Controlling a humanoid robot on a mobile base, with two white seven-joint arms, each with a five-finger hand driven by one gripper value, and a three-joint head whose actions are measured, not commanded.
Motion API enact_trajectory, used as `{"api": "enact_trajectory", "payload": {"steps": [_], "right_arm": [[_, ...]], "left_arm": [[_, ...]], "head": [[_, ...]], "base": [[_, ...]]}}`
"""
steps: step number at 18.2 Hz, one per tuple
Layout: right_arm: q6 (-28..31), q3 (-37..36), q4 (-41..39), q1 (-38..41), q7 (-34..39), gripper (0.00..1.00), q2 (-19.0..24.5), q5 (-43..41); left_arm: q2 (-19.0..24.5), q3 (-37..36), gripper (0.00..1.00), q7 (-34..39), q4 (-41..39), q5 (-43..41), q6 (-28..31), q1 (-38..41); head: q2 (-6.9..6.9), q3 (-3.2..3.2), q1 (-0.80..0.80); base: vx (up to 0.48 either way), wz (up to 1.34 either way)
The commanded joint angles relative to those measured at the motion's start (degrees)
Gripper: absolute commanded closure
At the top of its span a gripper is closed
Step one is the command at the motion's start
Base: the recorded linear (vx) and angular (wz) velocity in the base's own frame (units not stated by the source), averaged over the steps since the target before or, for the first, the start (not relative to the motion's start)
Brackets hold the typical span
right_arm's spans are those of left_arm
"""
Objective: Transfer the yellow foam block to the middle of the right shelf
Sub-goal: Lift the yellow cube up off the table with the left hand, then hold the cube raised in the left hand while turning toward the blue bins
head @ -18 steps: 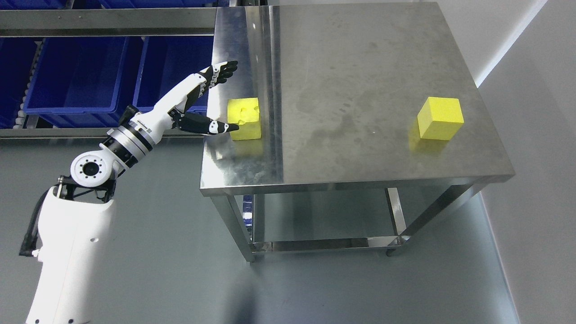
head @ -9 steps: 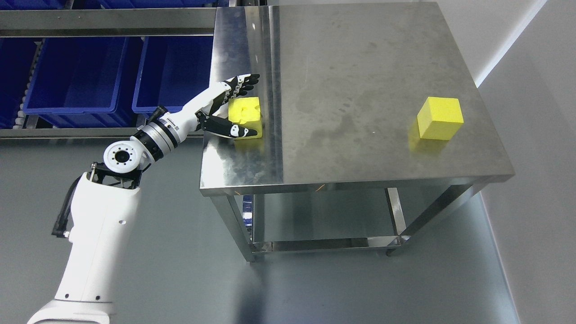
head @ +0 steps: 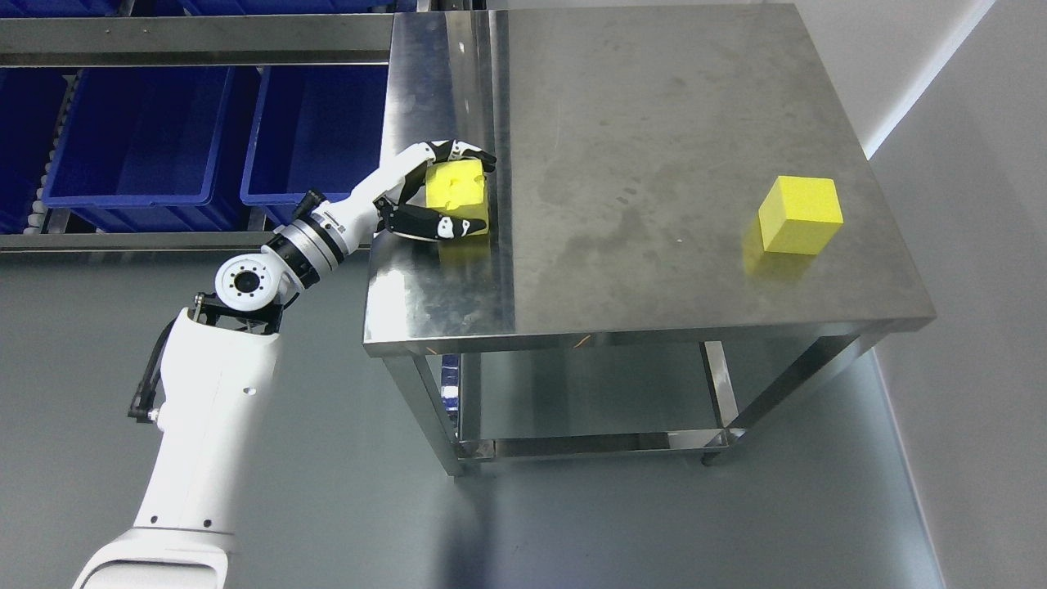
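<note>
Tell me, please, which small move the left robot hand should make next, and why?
Probably lift straight up a little. The left robot hand is wrapped around the yellow foam block, fingers over its far side and thumb at the near side, while the block appears to rest on the steel table.

Premises appear to be an industrial workshop or warehouse test area. Evidence: a bare stainless steel work table (head: pixel 654 164) with lower crossbars, blue plastic storage bins (head: pixel 139 139) on a metal roller rack (head: pixel 188 37), grey sealed floor (head: pixel 327 491), plain white walls (head: pixel 965 123).
</note>
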Motion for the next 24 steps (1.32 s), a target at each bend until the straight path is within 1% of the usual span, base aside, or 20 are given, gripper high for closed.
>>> {"api": "enact_trajectory", "payload": {"steps": [1, 2, 3, 4, 5, 6, 7, 9, 11, 12, 14, 16, 19, 24], "right_arm": [[0.04, 0.0, -1.0, -0.09, 0.04, 0.0, -1.0, 0.0], [0.04, 0.0, -1.0, -0.09, 0.04, 0.0, -1.0, 0.0], [0.04, 0.0, -1.0, -0.18, 0.04, 0.0, -1.0, 0.0], [0.04, 0.0, -1.0, -0.09, 0.04, 0.0, -1.0, 0.0], [0.04, 0.0, -1.0, -0.09, 0.04, 0.0, -1.0, 0.0], [0.04, 0.0, -1.0, -0.09, 0.04, 0.0, -1.0, 0.0], [0.04, 0.0, -1.0, -0.09, 0.04, 0.0, -1.0, 0.0], [0.04, 0.0, -1.0, -0.09, 0.04, 0.0, -1.0, 0.0], [0.04, 0.0, -1.0, -0.09, 0.04, 0.0, -1.0, 0.0], [0.04, 0.0, -1.0, -0.18, 0.04, 0.0, -1.0, 0.0], [0.04, 0.0, -1.0, -0.09, 0.04, 0.0, -1.0, 0.0], [0.04, 0.0, -1.0, -0.18, 0.04, 0.0, -1.0, 0.0], [0.04, 0.0, -1.0, -0.09, 0.04, 0.0, -1.0, 0.0], [0.04, 0.0, -1.0, -0.09, 0.04, 0.0, -1.0, 0.0]], "left_arm": [[-4.39, 10.34, 0.75, 1.05, 1.8, 11.0, -3.91, -3.19], [-4.39, 10.34, 0.75, 3.41, 0.31, 14.96, -3.82, -3.81], [-4.39, 10.34, 0.74, 7.78, -1.36, 17.96, -3.73, -4.25], [-4.39, 10.34, 0.73, 14.18, -3.12, 20.42, -3.99, -4.34], [-4.39, 10.34, 0.73, 20.85, -4.18, 22.1, -4.86, -4.08], [-4.39, 10.07, 0.73, 25.79, -4.71, 22.29, -6.96, -3.21], [-4.39, 9.9, 0.73, 26.97, -4.89, 22.3, -8.81, -1.46], [-4.39, 8.85, 0.73, 27.25, -5.42, 22.3, -8.57, 3.54], [-4.39, 9.1, 0.73, 27.25, -8.3, 22.3, -3.76, 8.29], [-4.39, 9.37, 0.73, 27.25, -11.63, 22.56, -0.68, 10.66], [-4.39, 9.63, 0.73, 27.34, -15.95, 22.73, 1.89, 13.49], [-4.39, 9.72, 0.73, 27.34, -18.59, 22.73, 4.34, 14.2], [-4.39, 10.68, 0.73, 27.34, -22.72, 22.73, 10.49, 14.2], [-4.39, 10.77, 0.73, 27.51, -26.6, 22.73, 13.58, 13.41]], "head": [[0.0, 0.0, 0.0], [0.0, 0.0, 0.0], [0.0, 0.0, 0.0], [0.0, 0.0, 0.0], [0.0, 0.0, 0.0], [0.0, 0.0, 0.0], [0.0, 0.0, 0.0], [0.0, 0.0, 0.0], [0.0, 0.0, 0.0], [0.0, 0.0, 0.0], [0.0, 0.0, 0.0], [0.0, 0.0, 0.0], [0.0, 0.0, 0.0], [0.0, 0.0, 0.0]], "base": [[0.002, -0.01], [0.002, -0.01], [0.0, 0.0], [0.0, 0.0], [0.0, 0.0], [0.0, 0.0], [0.0, 0.0], [0.0, 0.0], [0.0, 0.0], [0.0, 0.0], [0.0, 0.0], [-0.013, 0.07], [-0.032, 0.26], [-0.064, 0.61]]}}
